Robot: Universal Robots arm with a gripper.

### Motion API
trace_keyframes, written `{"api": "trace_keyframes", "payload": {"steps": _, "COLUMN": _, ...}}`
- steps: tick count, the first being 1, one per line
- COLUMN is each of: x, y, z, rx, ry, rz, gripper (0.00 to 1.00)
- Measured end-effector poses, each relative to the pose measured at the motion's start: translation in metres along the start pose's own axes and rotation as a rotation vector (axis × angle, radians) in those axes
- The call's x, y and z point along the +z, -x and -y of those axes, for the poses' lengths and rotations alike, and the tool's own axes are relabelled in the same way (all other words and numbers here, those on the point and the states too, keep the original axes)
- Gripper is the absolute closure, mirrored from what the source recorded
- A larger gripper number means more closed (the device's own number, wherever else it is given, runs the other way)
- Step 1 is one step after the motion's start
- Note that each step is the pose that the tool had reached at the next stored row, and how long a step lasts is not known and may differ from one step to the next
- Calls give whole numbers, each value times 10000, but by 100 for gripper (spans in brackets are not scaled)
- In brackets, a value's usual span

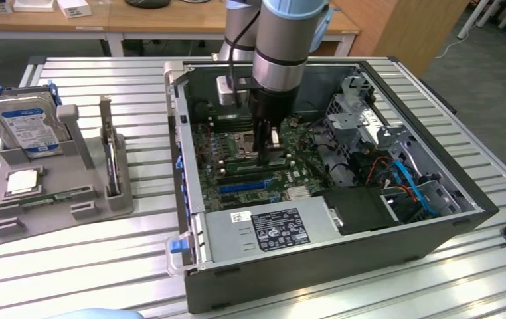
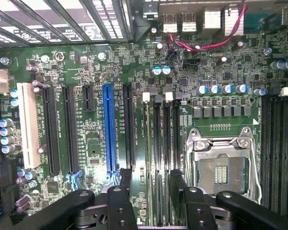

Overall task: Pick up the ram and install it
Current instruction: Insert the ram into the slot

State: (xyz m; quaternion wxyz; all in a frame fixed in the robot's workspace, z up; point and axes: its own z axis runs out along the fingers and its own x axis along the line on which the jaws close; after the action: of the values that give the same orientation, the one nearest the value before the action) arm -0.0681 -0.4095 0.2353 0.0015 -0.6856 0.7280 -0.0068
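The ram, a thin green stick, lies flat in the grey holder on the exterior view's left, well away from the arm. My gripper hangs inside the open computer case, low over the motherboard. In the wrist view my gripper is open, its black fingers standing on either side of the long memory slots beside the CPU socket. Nothing is gripped between them. Whether a stick sits in the slot between the fingers I cannot tell.
The holder also carries an upright hard drive, an upright expansion card and a square silver chip. Inside the case are the power supply, drive cage and cables. A blue slot runs beside the memory slots.
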Motion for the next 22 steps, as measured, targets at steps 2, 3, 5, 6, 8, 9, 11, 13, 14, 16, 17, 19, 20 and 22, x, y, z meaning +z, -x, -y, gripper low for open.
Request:
{"api": "trace_keyframes", "payload": {"steps": 2, "x": -23, "y": 0, "z": 1, "rx": 0, "ry": 15, "rz": 10, "gripper": 56}}
{"api": "trace_keyframes", "payload": {"steps": 3, "x": -36, "y": 0, "z": 1, "rx": 0, "ry": 24, "rz": 18, "gripper": 56}}
{"api": "trace_keyframes", "payload": {"steps": 5, "x": -66, "y": 0, "z": 1, "rx": -1, "ry": 48, "rz": 35, "gripper": 56}}
{"api": "trace_keyframes", "payload": {"steps": 6, "x": -84, "y": -1, "z": 1, "rx": 0, "ry": 63, "rz": 43, "gripper": 56}}
{"api": "trace_keyframes", "payload": {"steps": 8, "x": -126, "y": -1, "z": 2, "rx": -1, "ry": 96, "rz": 65, "gripper": 56}}
{"api": "trace_keyframes", "payload": {"steps": 9, "x": -149, "y": -1, "z": 2, "rx": -1, "ry": 115, "rz": 80, "gripper": 56}}
{"api": "trace_keyframes", "payload": {"steps": 11, "x": -192, "y": -1, "z": 3, "rx": 0, "ry": 150, "rz": 123, "gripper": 56}}
{"api": "trace_keyframes", "payload": {"steps": 13, "x": -220, "y": -1, "z": 2, "rx": 1, "ry": 176, "rz": 175, "gripper": 56}}
{"api": "trace_keyframes", "payload": {"steps": 14, "x": -230, "y": -2, "z": 3, "rx": 1, "ry": 183, "rz": 196, "gripper": 56}}
{"api": "trace_keyframes", "payload": {"steps": 16, "x": -248, "y": -2, "z": 3, "rx": 1, "ry": 200, "rz": 235, "gripper": 56}}
{"api": "trace_keyframes", "payload": {"steps": 17, "x": -250, "y": -1, "z": 3, "rx": 2, "ry": 202, "rz": 241, "gripper": 56}}
{"api": "trace_keyframes", "payload": {"steps": 19, "x": -250, "y": -1, "z": 3, "rx": 1, "ry": 205, "rz": 243, "gripper": 56}}
{"api": "trace_keyframes", "payload": {"steps": 20, "x": -251, "y": -2, "z": 3, "rx": 0, "ry": 206, "rz": 242, "gripper": 56}}
{"api": "trace_keyframes", "payload": {"steps": 22, "x": -251, "y": -2, "z": 3, "rx": 1, "ry": 207, "rz": 240, "gripper": 56}}
